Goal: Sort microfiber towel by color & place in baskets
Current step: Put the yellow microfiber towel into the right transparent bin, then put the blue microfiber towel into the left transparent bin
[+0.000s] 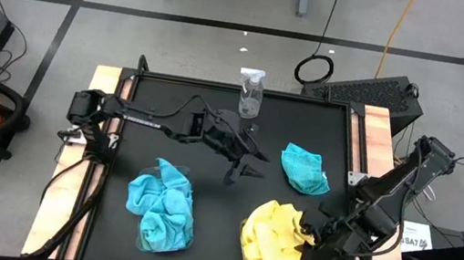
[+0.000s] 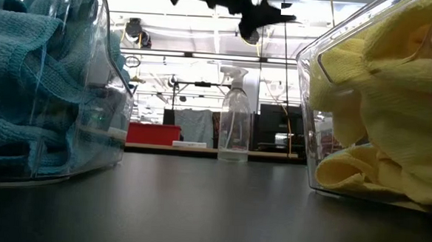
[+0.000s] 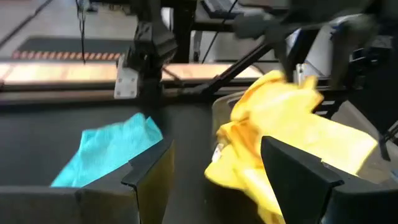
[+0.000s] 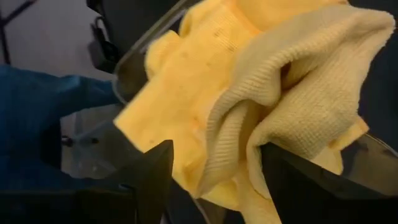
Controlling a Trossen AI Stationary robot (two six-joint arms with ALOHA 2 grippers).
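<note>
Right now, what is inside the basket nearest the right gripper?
The clear basket holds a heap of yellow towels, spilling over its rim, with the open right gripper at its edge. Whatever lies beneath the top layers is covered.

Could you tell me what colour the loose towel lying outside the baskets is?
Turquoise blue towel, clearest in the high view.

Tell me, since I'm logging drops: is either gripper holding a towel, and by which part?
Neither. The left gripper hangs open and empty; the right gripper is open over the yellow towels.
</note>
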